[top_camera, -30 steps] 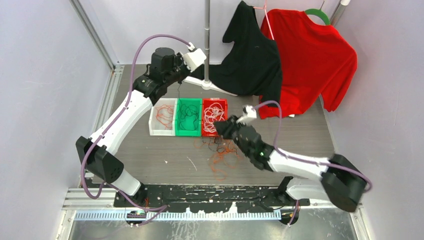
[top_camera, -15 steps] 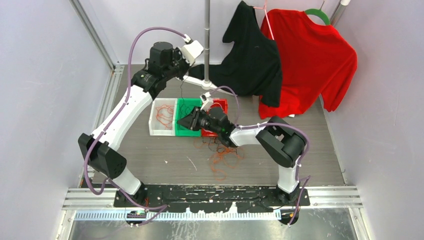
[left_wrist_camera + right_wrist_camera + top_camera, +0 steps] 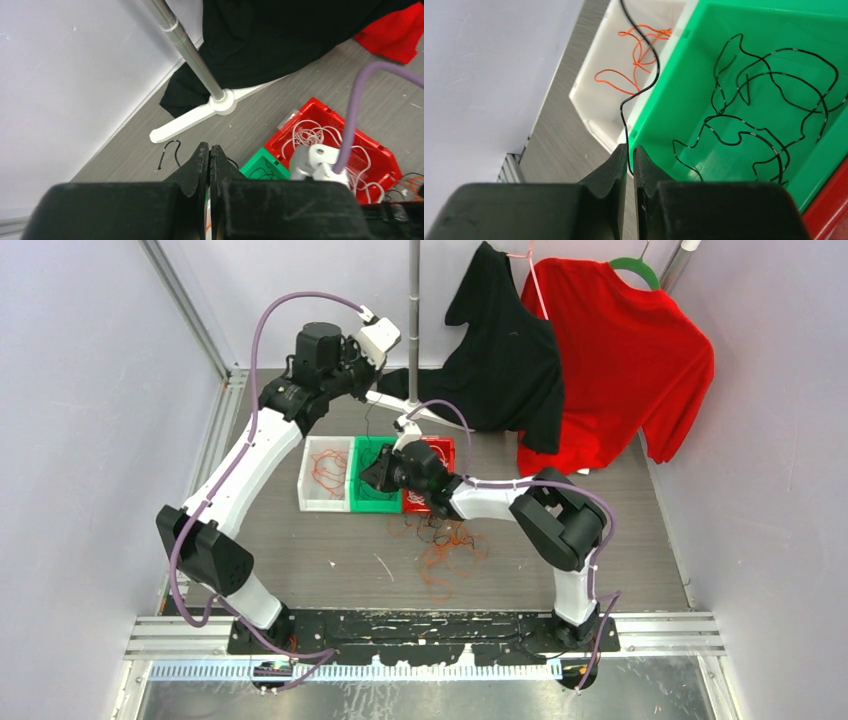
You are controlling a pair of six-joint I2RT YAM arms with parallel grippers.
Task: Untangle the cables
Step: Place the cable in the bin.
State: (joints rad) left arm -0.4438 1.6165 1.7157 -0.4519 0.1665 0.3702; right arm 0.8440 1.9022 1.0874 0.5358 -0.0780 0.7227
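My left gripper [image 3: 365, 390] hangs high behind the bins, shut on a thin black cable [image 3: 366, 425] that drops toward the green bin [image 3: 365, 502]. In the left wrist view its jaws [image 3: 209, 146] are pressed together, with the cable's hooked end [image 3: 167, 150] beside them. My right gripper [image 3: 372, 478] is over the green bin's left side. Its jaws [image 3: 629, 147] stand a narrow slit apart, and the same black cable [image 3: 644, 50] runs down into the slit. A tangle of orange and black cables [image 3: 445, 550] lies on the table.
The white bin [image 3: 312, 502] holds orange cables [image 3: 634, 65], the green bin [image 3: 684, 100] black ones [image 3: 764, 115], the red bin [image 3: 445, 445] white ones. Behind them stand a rack pole [image 3: 413, 300] with its white foot [image 3: 190, 117], a black shirt [image 3: 505, 360] and a red shirt [image 3: 620, 360].
My right arm swung left from beside the tangle to the green bin, and its jaws narrowed around the hanging black cable. My left gripper stayed in place, still shut.
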